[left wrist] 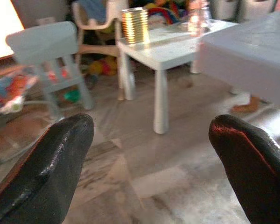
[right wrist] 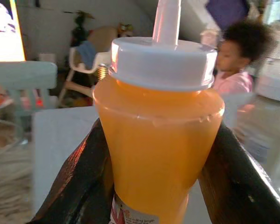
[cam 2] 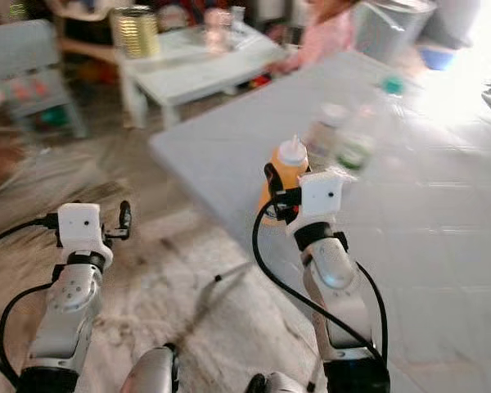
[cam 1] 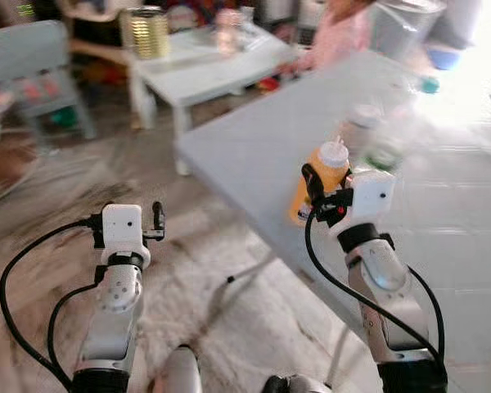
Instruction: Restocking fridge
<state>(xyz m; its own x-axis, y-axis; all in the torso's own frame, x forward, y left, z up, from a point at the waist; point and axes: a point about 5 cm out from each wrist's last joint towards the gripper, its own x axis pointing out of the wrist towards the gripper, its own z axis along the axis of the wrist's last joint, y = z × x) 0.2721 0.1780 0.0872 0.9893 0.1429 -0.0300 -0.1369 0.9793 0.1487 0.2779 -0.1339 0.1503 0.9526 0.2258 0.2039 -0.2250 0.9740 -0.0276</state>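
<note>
Bottle (right wrist: 158,140) of orange sauce, white nozzle cap, is held up above the grey counter (cam 1: 254,147), pinched on both sides by the right gripper (right wrist: 156,172). From the wrist its black fingers (right wrist: 79,182) press flat against the bottle's sides, and a strip of label shows at the bottom, its print too small to read. That view also catches a person in pink behind the counter. Two blurred bottles (cam 1: 368,135) stand just beyond. Left gripper (cam 1: 157,219) hangs over the floor, fingers (left wrist: 51,168) spread wide, holding nothing; past them a small white table (left wrist: 163,46) carries a gold can (left wrist: 134,25).
</note>
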